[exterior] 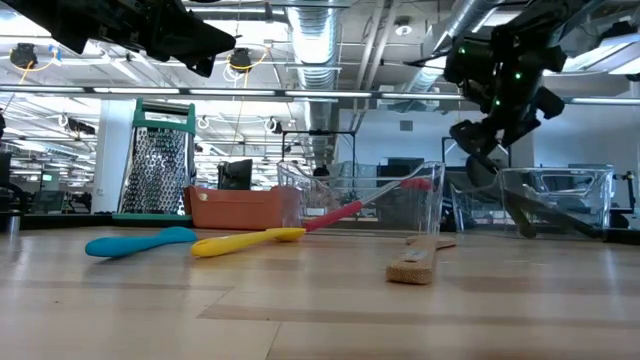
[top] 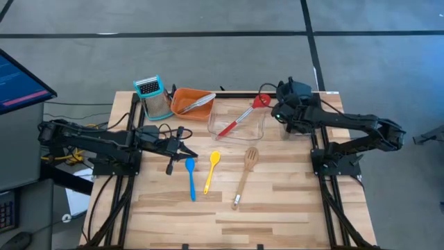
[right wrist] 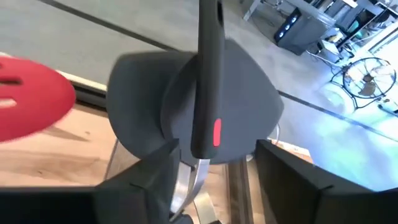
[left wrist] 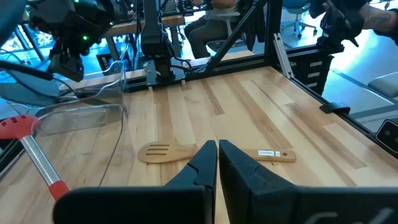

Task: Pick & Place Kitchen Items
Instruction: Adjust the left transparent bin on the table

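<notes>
My right gripper [right wrist: 214, 168] is open above a clear bin [exterior: 555, 200] at the table's far right. A black spatula [right wrist: 205, 99], with a dark grey blade and a black handle bearing a red mark, stands between its spread fingers. A red spatula [top: 241, 118] lies slanted in the other clear bin [top: 236, 121], its head over the bin's far right rim. On the table lie a blue spoon [top: 190, 177], a yellow spoon [top: 211, 170] and a wooden spatula [top: 245, 173]. My left gripper [top: 191, 153] waits shut, left of the spoons. My right gripper has the black spatula's handle close to one of its fingers [right wrist: 155, 183]. I cannot tell whether that finger touches it. A gap shows between the spatula and the other finger [right wrist: 292, 183].
An orange tray [top: 182, 104] holding silver tongs [top: 200, 103] stands at the far edge. Left of it stands a box grater [top: 154, 96]. The near quarter of the wooden table [top: 277, 215] is bare boards.
</notes>
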Robot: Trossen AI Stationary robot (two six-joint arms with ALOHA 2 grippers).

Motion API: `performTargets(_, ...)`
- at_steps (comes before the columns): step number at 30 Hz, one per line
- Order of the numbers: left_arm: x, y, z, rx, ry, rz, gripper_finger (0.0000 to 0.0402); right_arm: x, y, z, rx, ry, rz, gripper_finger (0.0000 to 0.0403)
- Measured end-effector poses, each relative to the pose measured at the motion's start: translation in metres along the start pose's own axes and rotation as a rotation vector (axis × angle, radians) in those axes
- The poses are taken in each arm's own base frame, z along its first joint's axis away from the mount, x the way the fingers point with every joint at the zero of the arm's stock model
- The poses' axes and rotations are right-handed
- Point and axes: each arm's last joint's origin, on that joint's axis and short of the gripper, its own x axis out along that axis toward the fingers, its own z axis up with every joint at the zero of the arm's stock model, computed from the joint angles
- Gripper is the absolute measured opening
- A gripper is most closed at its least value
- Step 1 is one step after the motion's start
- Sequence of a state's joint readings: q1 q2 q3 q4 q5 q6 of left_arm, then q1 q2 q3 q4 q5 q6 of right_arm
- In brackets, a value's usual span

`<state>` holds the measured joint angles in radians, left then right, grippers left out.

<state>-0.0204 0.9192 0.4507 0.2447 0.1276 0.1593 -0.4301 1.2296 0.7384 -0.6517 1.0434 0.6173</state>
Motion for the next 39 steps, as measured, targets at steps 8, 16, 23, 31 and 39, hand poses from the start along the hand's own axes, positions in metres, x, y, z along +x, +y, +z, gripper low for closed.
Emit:
performTargets(8,0.000,0.000,0.000,0.000,0.000,0.000,0.0003,-0.024,-0.001,0.047,-0.114,-0.073,0.075,0.0246)
performTargets(16,0.000,0.000,0.000,0.000,0.001,0.000,0.0003,-0.082,-0.002,0.087,-0.191,-0.134,0.379,0.0197)
performTargets(23,0.000,0.000,0.000,0.000,0.001,0.000,0.0003,-0.125,0.004,0.071,-0.352,-0.090,0.666,0.0112)
performTargets(31,0.000,0.000,0.000,0.000,0.001,0.000,0.0003,-0.171,0.008,0.041,-0.402,-0.011,0.926,0.0031)
performTargets(39,0.000,0.000,0.000,0.000,0.001,0.000,0.0003,-0.211,0.008,-0.002,-0.503,-0.124,1.064,0.0006)
